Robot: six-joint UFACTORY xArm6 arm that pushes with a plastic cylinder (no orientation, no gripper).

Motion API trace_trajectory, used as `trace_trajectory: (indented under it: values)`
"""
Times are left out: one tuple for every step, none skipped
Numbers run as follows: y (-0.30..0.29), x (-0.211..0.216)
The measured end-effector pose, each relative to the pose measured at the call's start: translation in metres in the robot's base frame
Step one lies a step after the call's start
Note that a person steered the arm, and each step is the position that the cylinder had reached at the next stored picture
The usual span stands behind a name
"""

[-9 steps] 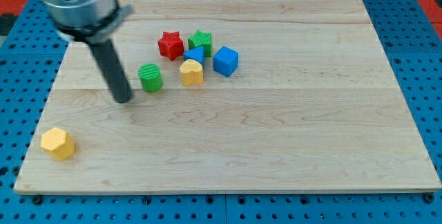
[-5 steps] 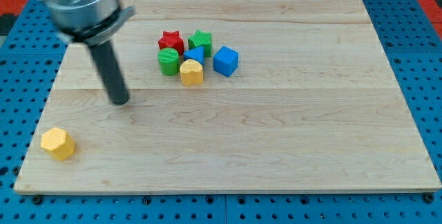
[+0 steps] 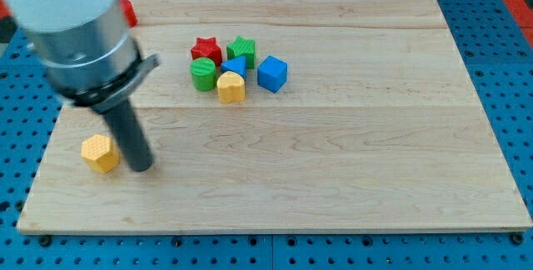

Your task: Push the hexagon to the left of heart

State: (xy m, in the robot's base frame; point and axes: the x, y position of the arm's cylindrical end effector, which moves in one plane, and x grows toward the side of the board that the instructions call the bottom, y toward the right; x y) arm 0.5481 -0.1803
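The yellow hexagon lies at the view's lower left of the wooden board. My tip stands just to its right, almost touching it. The yellow heart sits in a cluster near the view's top centre, well up and right of the hexagon. A green cylinder touches the heart's left side.
The cluster also holds a red star, a green star, a small blue block behind the heart and a blue cube on the right. A red block peeks out behind the arm at the top left.
The yellow hexagon has moved up and right from the board's bottom-left corner. My tip went from beside the green cylinder down to the hexagon's right side. The green cylinder moved earlier against the heart.
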Motion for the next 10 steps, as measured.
trace_trajectory:
  values:
    - [-0.03,0.046]
    - [-0.056,0.015]
    - [-0.005,-0.025]
    - [0.016,-0.076]
    - [0.018,-0.045]
    - [-0.028,-0.048]
    - [-0.027,-0.094]
    - [0.037,-0.095]
    - [0.056,-0.091]
    - [-0.002,-0.085]
